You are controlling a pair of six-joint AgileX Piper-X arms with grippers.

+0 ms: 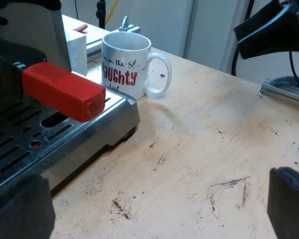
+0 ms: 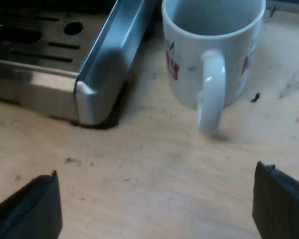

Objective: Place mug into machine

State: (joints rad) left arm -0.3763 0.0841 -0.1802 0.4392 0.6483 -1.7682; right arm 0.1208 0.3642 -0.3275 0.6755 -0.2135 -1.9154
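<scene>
With the right gripper (image 2: 157,172) and left gripper (image 1: 154,199) both spread wide and empty, the stiff, glossy, breakable mug (image 2: 214,50) stands on the table (image 2: 139,149) just beside the espresso machine (image 2: 102,64), its handle probably the surest hold.

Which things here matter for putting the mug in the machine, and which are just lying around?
For the job: mug, espresso machine, right gripper with open fingers facing the mug's handle.
Just there: red-ended handle on the machine, coffee grounds.

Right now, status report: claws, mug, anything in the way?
Both claws open, empty: left claw, right claw. White ceramic mug upright on wooden table beside steel drip tray. Red handle end juts over tray.
</scene>
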